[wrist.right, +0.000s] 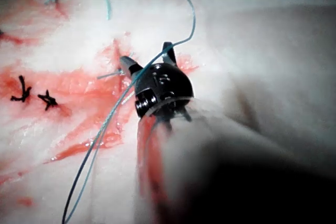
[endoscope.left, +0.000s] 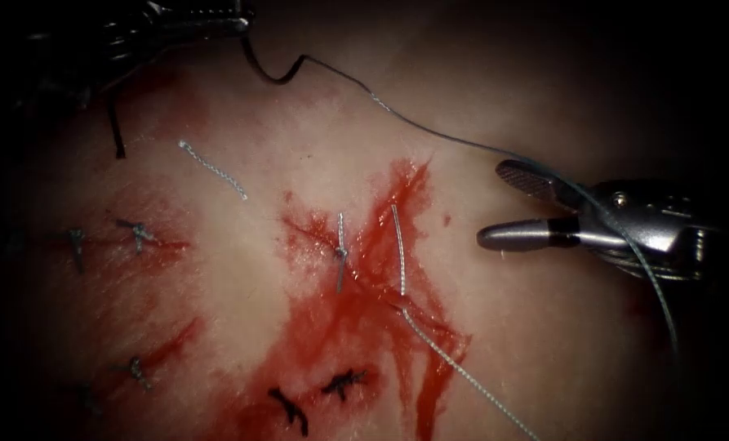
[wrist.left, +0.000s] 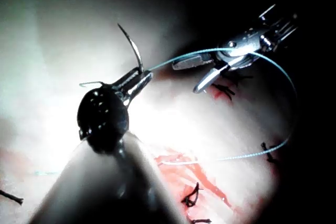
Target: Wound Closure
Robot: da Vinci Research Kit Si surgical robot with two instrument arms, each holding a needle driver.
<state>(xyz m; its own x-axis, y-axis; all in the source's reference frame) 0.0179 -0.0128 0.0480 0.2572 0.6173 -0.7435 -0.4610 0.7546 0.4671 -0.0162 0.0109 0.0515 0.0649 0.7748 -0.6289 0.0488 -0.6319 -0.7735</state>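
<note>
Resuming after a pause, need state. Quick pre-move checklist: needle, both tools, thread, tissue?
1. Needle held: ok, the left tool is shut on it near one end, clear of the tissue.
2. Right tool free: ok, jaws open, holding nothing.
3. Thread clear of the right tool: not ok, it runs across the jaws.
4. Thread through the tissue: ok, it enters at the cut.
5. Thread slack: ok, it hangs in curves.
</note>
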